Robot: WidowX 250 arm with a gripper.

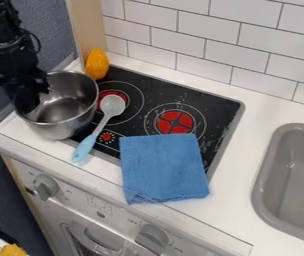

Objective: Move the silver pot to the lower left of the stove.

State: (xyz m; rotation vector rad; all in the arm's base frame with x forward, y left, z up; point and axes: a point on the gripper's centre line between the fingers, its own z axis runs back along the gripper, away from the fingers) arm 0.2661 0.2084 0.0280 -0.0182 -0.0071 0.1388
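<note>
Hanging at the left rim of the silver pot [56, 131] is the black gripper [26, 98]; whether it's gripping, I cannot tell.

The white counter [238, 165] is being lit brightly and softly; small highlights are being reflected by the silver pot [58, 131], while the left edge is being left dimmer.

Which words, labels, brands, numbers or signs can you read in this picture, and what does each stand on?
None can be read for certain.
White front panel: faint print between and beside the knobs, too small to read.
Stove: short white marks ring a small red spot, with no legible letters or numbers.
</note>
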